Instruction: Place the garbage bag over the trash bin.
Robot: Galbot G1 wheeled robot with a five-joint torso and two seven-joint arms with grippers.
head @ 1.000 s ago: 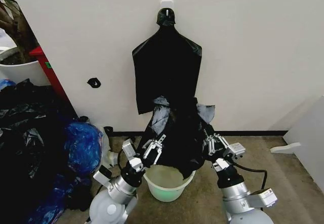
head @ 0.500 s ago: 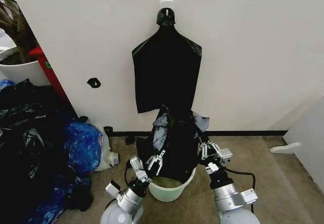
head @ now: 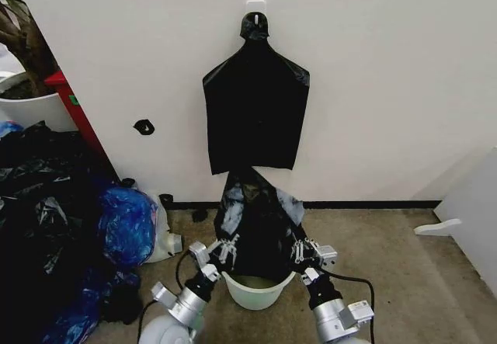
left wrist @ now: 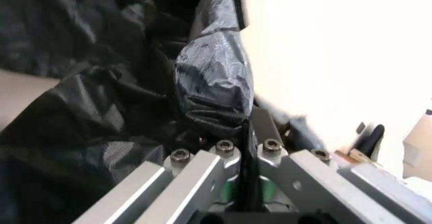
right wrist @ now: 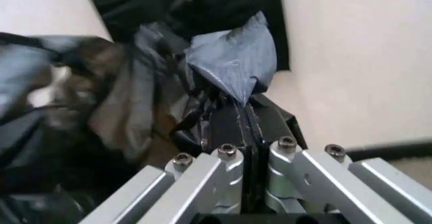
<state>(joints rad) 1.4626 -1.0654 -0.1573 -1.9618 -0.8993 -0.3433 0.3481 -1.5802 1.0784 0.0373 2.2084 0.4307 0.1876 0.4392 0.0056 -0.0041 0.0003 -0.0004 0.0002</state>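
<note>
- Partly done, by my judgement: the crinkled, glossy black plastic garbage bag (head: 258,220) hangs above the round white translucent trash bin (head: 258,289), its lower part at the bin's mouth, but its edge is not yet over the rolled rim.
- Left gripper (head: 226,247), at the bin's 10 o'clock, is clamped on a fold of the bag; right gripper (head: 309,252), at 2 o'clock, likewise pinches the film.
- Count: one garbage bag, one bin, two grippers; at 12 o'clock, one flat black bag on a wall hook (head: 255,111).
</note>
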